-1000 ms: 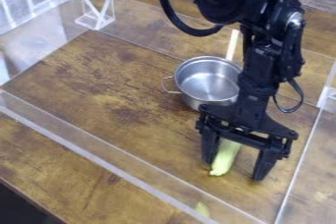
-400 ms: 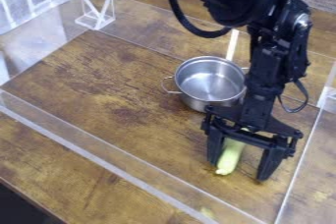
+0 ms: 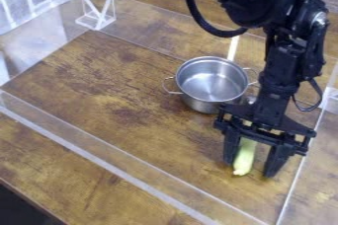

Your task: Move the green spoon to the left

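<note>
The green spoon [image 3: 247, 156] lies on the wooden table to the front right, its yellow-green handle showing between my fingers; its metal bowl is hidden. My gripper [image 3: 259, 159] points straight down over it, with one black finger on each side of the handle. The jaws stand apart, and a thin gap shows beside the handle. The round steel pot [image 3: 211, 81] stands just behind and to the left of the gripper.
A clear plastic wall [image 3: 106, 165] runs along the table's front and another [image 3: 310, 185] closes the right side, close to the gripper. A clear stand [image 3: 93, 12] sits at the back left. A pale stick [image 3: 235, 43] stands behind the pot.
The gripper has edged to the right, still straddling the spoon's handle. The visible part of the handle sits further right too. The pot has not moved.
</note>
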### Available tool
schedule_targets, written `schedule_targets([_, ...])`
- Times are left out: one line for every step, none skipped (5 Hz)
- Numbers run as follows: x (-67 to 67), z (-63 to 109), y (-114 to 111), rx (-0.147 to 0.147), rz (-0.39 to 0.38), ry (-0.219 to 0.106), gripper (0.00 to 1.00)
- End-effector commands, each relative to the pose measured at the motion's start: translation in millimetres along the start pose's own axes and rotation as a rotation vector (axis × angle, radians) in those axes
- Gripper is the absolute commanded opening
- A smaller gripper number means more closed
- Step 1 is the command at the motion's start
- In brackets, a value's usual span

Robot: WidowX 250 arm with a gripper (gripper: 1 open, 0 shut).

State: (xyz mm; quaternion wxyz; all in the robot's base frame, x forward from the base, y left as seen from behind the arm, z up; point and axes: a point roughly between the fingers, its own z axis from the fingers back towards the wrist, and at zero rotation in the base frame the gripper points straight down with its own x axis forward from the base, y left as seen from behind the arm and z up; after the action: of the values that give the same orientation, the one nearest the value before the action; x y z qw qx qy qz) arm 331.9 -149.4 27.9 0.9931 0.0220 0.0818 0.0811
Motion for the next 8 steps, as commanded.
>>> schedule_targets([6.0,14.5,3,-0.024,-0.060,-0.037,0.00])
schedule_targets([2.8,19.9,-3,-0.040,-0.036,-0.025,0.00])
schedule_targets([0.3,25.2,-9,-0.052,-0.014,-0.012,0.00])
schedule_targets([-6.7,25.9,-8,-0.044,-0.066,-0.006,0.00])
schedule_targets([-13.9,25.8,-9,-0.036,-0.123,0.003,0.00])
schedule_targets([-16.3,22.3,-5,-0.039,-0.121,0.009,0.00])
schedule_targets([-18.1,38.0,-1,-0.032,-0.129,0.006,0.00])
schedule_targets([-20.2,55.3,4,-0.025,-0.135,0.003,0.00])
